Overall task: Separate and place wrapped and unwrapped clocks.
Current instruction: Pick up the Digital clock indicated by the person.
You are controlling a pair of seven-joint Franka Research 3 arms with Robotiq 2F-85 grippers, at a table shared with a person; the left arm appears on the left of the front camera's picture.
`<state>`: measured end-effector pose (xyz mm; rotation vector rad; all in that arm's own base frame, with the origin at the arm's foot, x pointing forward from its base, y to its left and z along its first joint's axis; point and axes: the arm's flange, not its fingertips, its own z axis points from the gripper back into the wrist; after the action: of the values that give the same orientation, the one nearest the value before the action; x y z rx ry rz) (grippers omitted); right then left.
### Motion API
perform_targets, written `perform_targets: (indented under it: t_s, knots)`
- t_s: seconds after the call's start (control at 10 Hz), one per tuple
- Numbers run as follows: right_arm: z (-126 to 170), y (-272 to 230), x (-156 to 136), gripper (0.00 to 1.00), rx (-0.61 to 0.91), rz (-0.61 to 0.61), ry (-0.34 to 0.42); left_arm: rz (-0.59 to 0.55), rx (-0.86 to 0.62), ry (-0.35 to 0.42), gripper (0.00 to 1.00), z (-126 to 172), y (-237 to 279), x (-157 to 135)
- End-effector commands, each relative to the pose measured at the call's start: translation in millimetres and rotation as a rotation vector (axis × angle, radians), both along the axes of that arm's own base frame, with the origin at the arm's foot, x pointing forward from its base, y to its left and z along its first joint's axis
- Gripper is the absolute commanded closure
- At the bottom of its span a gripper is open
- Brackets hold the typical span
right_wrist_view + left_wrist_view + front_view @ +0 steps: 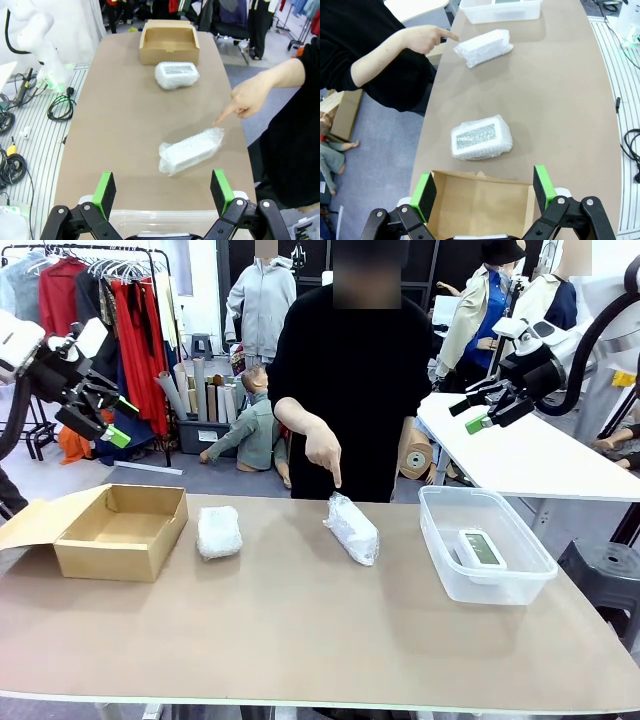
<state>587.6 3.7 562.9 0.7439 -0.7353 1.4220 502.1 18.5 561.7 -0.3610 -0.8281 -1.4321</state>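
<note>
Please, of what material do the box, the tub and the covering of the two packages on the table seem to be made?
The box looks like matte brown cardboard, with a folded flap. The tub seems clear, glossy plastic: the clock inside shows through. The left package and the right package appear covered in whitish translucent bubble wrap, with small glinting bubbles.

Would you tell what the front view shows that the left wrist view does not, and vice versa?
Front view adds the open right fingers and the bare clock seen whole in the tub. Left wrist view adds a grey face inside the wrapped clock by the box, and floor cables. Both share the box and a hand pointing at the other wrapped clock.
</note>
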Motion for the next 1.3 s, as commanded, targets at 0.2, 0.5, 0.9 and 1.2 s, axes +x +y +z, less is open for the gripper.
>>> perform_targets:
  t_s: [0.2,0.5,0.9,1.2]
  knots:
    - [-0.1,1.0,-0.2,0.0,0.009,0.0,0.001,-0.001,-0.003,-0.001,0.0,0.5,-0.2,-0.1]
    - [-0.1,1.0,-0.2,0.0,0.009,0.0,0.001,-0.025,0.068,0.094,0.0,12.0,-19.7,-0.2]
    - [-0.1,1.0,-0.2,0.0,0.009,0.0,0.001,0.231,0.205,0.26,0.0,42.5,-87.6,-10.2]
    - [-0.1,1.0,-0.2,0.0,0.009,0.0,0.001,0.342,0.277,0.278,0.0,30.2,-151.6,-16.8]
